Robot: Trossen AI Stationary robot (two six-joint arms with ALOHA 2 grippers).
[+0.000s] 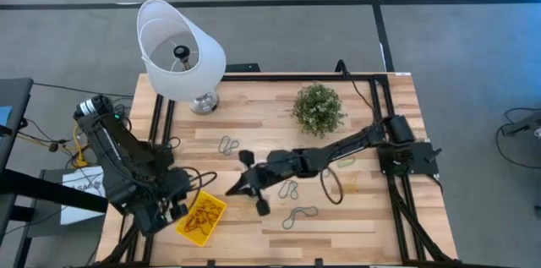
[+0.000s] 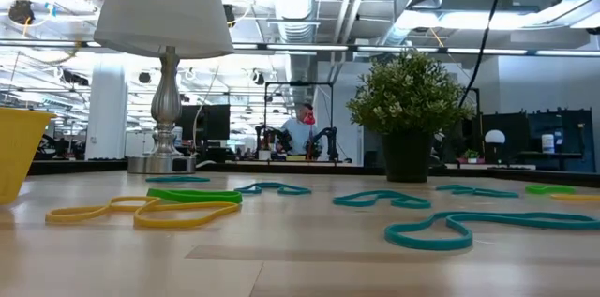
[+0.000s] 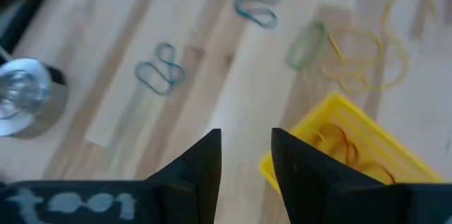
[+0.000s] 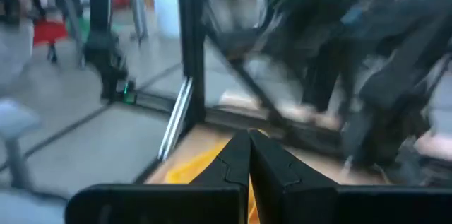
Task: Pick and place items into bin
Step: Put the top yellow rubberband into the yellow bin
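The yellow bin (image 1: 201, 216) sits near the table's near-left corner and holds several red and yellow loops; its wall also shows in the low view (image 2: 19, 152). Loose loops lie on the wood: a grey one (image 1: 228, 144), two more (image 1: 289, 190) (image 1: 300, 215), and a green one (image 1: 347, 163). My right gripper (image 1: 233, 188) reaches across the table and hovers just right of the bin, shut (image 4: 248, 155), with no loop showing between its fingers. My left gripper (image 3: 244, 150) is open, above the table at the bin's left side (image 3: 339, 146).
A white lamp (image 1: 180, 55) stands at the far left with its metal base (image 3: 25, 97) on the table. A small potted plant (image 1: 319, 109) stands far of centre. In the low view, yellow (image 2: 141, 211), green (image 2: 192, 196) and teal (image 2: 427, 231) loops lie across the near table.
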